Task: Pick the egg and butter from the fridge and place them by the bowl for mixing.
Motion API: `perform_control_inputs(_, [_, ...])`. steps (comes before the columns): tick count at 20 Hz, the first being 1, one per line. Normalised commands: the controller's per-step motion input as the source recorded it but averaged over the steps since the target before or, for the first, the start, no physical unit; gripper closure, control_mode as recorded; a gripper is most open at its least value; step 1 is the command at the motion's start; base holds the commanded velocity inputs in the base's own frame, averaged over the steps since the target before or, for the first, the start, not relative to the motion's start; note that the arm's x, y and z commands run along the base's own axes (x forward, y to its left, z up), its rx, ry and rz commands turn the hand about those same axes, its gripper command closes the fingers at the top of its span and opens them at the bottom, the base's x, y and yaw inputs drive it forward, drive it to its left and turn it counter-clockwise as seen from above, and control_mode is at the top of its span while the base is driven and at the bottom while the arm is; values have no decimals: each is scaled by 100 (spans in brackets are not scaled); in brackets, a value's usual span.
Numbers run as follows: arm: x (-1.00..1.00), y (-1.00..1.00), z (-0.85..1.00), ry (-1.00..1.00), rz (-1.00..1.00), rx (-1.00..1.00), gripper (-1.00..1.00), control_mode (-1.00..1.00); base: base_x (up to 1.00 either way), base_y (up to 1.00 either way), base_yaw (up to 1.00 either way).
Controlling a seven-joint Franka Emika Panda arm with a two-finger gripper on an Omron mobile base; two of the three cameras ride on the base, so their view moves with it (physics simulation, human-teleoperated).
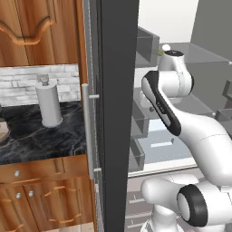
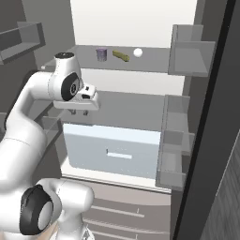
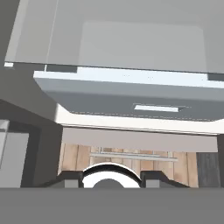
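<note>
You had the white arm reaching into the open tall fridge [image 2: 136,28] with its dark grey door [image 1: 115,113] swung wide, the long silver bar handle [image 1: 86,131] facing the counter. Your two-finger gripper [image 2: 78,112] hung pointing down above the pale grey drawer [image 2: 112,152] with its slot handle; its short dark fingers [image 2: 73,112] stood a little apart with nothing between them, but whether it was fully released you could not tell from these views. The tiny plain white egg [image 2: 138,52] lay on the upper shelf [image 2: 154,63], well apart from the gripper, to the right of a small yellow-green stick-like item [image 2: 121,56] and a small dark purplish cup [image 2: 101,54]. On the black marble counter [image 1: 41,136] stood a white paper towel roll [image 1: 48,105].
</note>
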Motion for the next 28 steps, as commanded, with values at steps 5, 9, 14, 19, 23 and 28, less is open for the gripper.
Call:
perform_control_inputs(5, [-2, 0, 2, -2, 0, 0, -100, -100, 0, 0, 0])
perform_control_inputs(9, [-8, 0, 18, -13, 0, -1, -100, -100, 0, 0, 0])
perform_control_inputs(14, [-6, -26, 33, -23, 0, -4, -100, -100, 0, 0, 0])
perform_control_inputs(19, [0, -66, 54, -24, 0, 0, -100, -100, 0, 0, 0])
perform_control_inputs(23, [-16, -10, 83, -20, 0, -6, -100, -100, 0, 0, 0])
perform_control_inputs(28, [-15, -4, 74, -20, 0, -8, -100, -100, 0, 0, 0])
